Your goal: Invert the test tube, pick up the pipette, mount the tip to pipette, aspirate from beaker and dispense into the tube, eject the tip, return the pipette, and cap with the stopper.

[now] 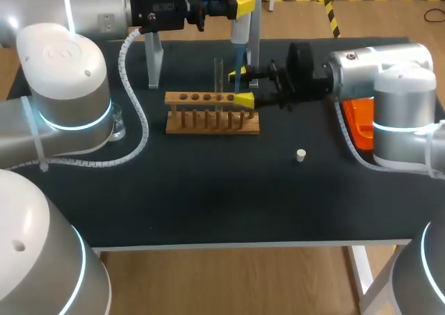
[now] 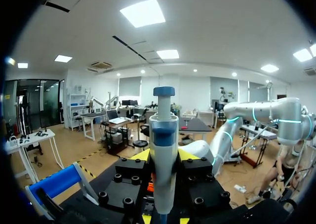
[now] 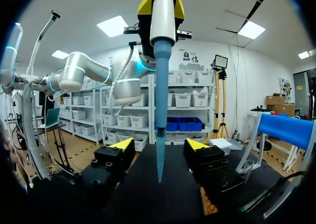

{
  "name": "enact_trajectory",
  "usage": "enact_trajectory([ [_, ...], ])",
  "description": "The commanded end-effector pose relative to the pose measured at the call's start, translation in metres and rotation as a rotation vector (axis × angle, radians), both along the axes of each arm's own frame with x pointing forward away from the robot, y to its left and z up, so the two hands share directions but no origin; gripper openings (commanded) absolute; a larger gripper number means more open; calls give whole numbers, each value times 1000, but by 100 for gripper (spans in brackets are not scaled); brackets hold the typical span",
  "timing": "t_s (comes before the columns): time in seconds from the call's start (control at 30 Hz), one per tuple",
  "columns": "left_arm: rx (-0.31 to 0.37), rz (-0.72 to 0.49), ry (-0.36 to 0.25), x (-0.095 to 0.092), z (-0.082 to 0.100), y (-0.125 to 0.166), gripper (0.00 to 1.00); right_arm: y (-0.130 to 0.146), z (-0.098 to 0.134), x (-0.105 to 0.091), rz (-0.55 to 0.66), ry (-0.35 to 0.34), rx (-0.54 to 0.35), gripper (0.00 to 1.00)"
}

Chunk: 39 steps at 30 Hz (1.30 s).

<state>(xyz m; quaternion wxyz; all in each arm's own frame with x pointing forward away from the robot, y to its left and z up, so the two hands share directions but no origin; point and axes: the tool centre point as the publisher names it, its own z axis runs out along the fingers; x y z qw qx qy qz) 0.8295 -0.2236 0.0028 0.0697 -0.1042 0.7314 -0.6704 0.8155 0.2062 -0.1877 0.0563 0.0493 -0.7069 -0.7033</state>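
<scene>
White pipette with tapered blue tip

I'm working in a lab: a test-tube rack is standing on the black table, a pipette hanging above.

Pipette: upright in the left claw, clamped between its fingers; its lower end hangs between the right claw's spread fingers, touching neither.
Test tube: upright in the rack, just ahead of the right claw's fingertips.
Rack: on the table, below and ahead of the right claw.
Stopper: on the table, apart from the right claw, toward the front edge.
Beaker: on the table, beyond the rack's far end from the right claw.
</scene>
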Motion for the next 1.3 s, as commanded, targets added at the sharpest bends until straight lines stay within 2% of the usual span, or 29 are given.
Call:
enact_trajectory([
  [0.03, -4, 0, -2, 0, -1, 0, 0, -17, -7, -6, 11, -6, -14, 100],
  [0.33, -4, 0, -2, 0, -1, 0, 0, -50, -28, -21, 24, -54, -96, 100],
  [0.6, -4, 0, -2, 0, -1, 0, 0, -71, -37, -32, 33, -81, -139, 100],
  [1.3, -4, 0, -2, 0, -1, 0, 0, -71, -37, -32, 33, -81, -139, 100],
])
